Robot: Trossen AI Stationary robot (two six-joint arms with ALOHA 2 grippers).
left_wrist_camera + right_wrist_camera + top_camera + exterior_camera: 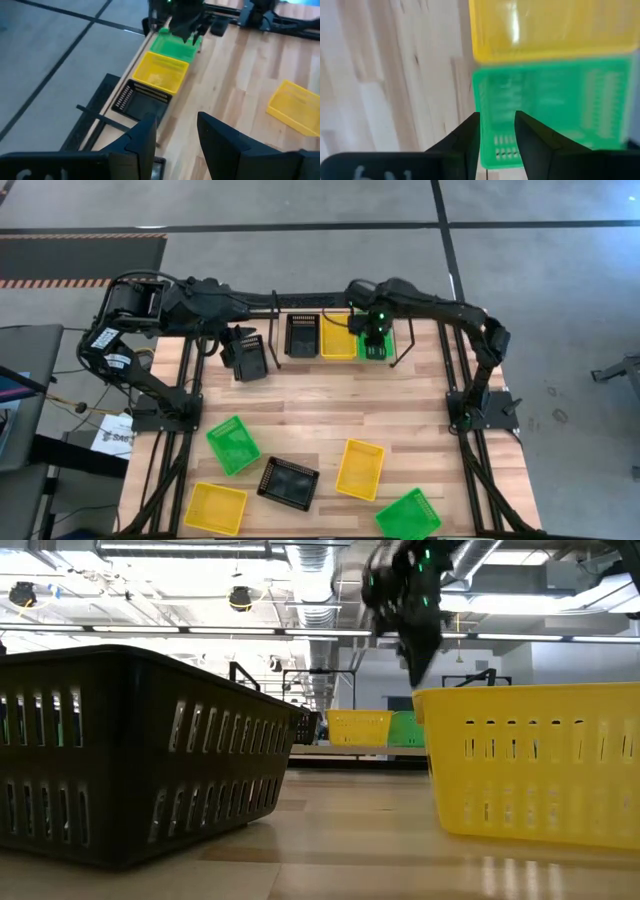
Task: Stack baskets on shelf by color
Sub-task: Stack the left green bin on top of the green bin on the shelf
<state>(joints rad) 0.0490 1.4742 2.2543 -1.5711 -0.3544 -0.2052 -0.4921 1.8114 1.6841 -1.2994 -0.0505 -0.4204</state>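
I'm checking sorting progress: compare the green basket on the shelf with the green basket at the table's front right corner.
The shelf basket sits squarely beside a yellow basket, under the right tool. The corner basket lies loose and askew. Both are green, upright and empty.

On the shelf [338,315] at the tabletop's far edge, a black basket [302,335], a yellow basket [338,338] and a green basket [376,344] sit abreast. The right gripper [374,330] hangs over the green one. Five baskets lie scattered near the front edge.
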